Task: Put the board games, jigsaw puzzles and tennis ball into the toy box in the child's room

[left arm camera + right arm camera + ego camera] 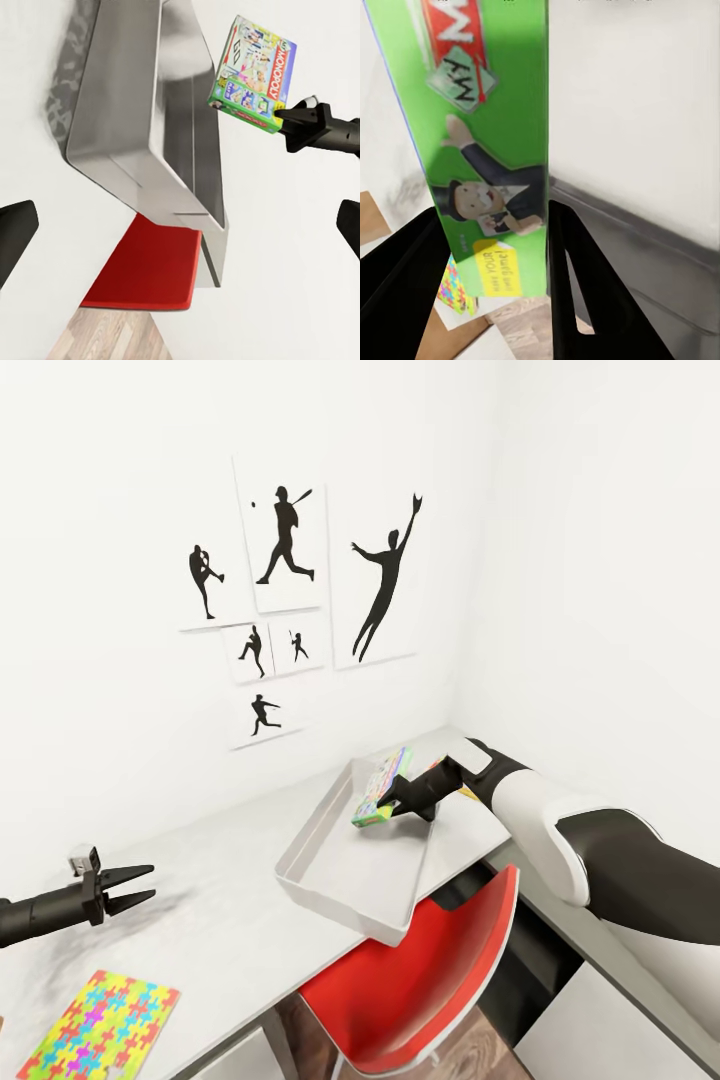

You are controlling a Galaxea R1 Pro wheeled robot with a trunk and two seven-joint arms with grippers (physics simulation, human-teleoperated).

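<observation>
Puzzle colours are showing at the lower left of the head view, where we are seeing a jigsaw puzzle (100,1027) lying flat on the white table (210,920). Just above it, at the left edge, our left gripper (132,887) is hovering over the tabletop with its fingers spread apart and nothing between them; in the left wrist view its dark fingertips (15,234) are sitting wide at the frame's two sides.

Moving to the centre, we are looking at the toy box (330,870), a shallow grey tray lying on the table with one corner overhanging the edge above a red chair (420,980). Baseball silhouette posters (290,550) are hanging on the wall above.

Right of centre, our right gripper (398,797) is clamping a green Monopoly board game (381,788), holding it on edge and tilted over the far part of the toy box. In the left wrist view the board game (253,75) is appearing at upper right, beside the box wall (120,97). In the right wrist view the fingers (574,277) are sitting on either side of the game's green side (480,135).
</observation>
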